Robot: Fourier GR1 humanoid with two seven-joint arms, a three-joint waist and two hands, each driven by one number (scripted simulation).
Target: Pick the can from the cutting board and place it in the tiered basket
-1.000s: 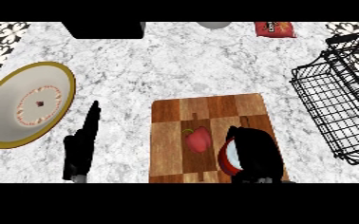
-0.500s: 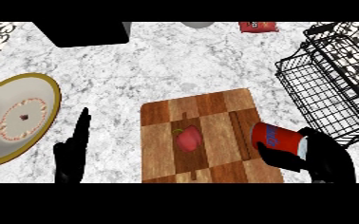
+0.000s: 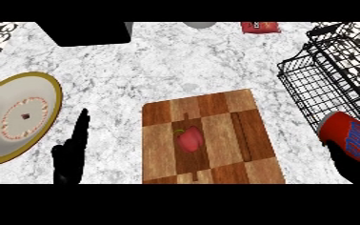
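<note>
Transport step judged in hand. Can (image 3: pixel 343 134) is held off the cutting board (image 3: pixel 211 138), at the surface's right edge, just below the tiered basket (image 3: pixel 320 78). Right hand (image 3: pixel 346 162) fingers are curled round its lower end. Left hand (image 3: pixel 71 151) is resting open, fingers up, near the plate (image 3: pixel 28 114). Next: can to be lifted over the basket rim and set inside. 1 red pepper (image 3: pixel 190 139) is left on the board.

The can (image 3: pixel 344 136) and tiered basket (image 3: pixel 320 74) run off the right edge.
</note>
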